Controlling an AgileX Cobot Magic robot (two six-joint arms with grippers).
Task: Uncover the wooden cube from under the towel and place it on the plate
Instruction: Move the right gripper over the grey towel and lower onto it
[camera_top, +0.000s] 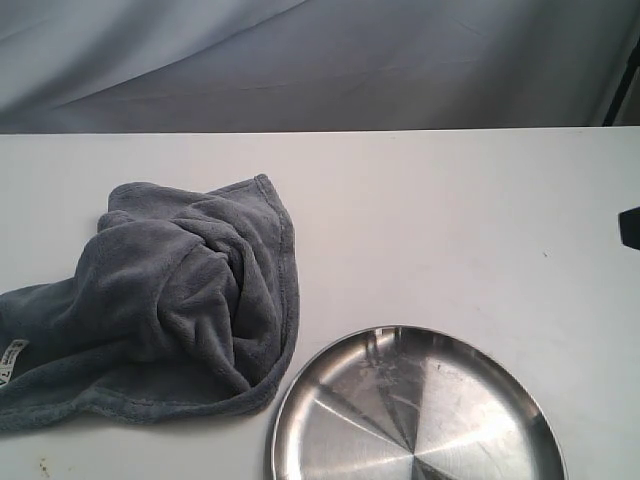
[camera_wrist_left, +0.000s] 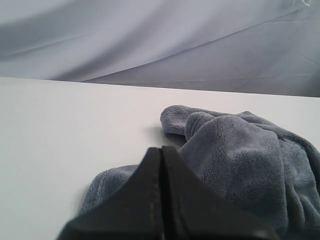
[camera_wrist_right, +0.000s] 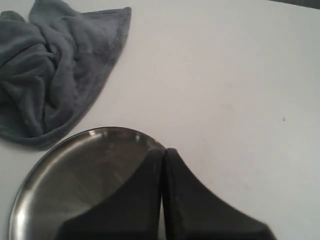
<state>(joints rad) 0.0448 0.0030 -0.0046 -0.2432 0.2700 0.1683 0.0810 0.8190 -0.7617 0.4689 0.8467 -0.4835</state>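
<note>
Zero steps complete, by the look of things. No sign of the wooden cube in any view; presumably hidden beneath the towel (camera_top: 160, 300), bunched in a rumpled heap on the left of the white table (camera_top: 430, 220), small white tag at its far-left edge. Cannot say where under the folds: a raised hump in the middle of the heap, but no outline sharp enough to read as a block. Towel not yet pinched or lifted.

Right of the towel and nearer, the plate (camera_top: 400, 430): shiny, scuffed, nothing on it, partly cut off at the near edge of the exterior view. Rim just beside the towel's near right hem, perhaps touching; too close to call.

Left gripper (camera_wrist_left: 161, 150): jaws pressed together, nothing between them, hovering well above the towel's edge with plush cloth showing on both sides of the tips; no contact. Right gripper (camera_wrist_right: 164, 151): likewise closed and empty, pointed toward the plate, well apart from the towel.

Left to do, as a judgement: spread one pair of jaws, pinch a fold, drag or lift the cloth aside until the cube shows; then grasp the cube, carry it right and nearer, and set it down inside the plate's rim. Everything outstanding, in short. Likely first mover: the right gripper, already in motion.
</note>
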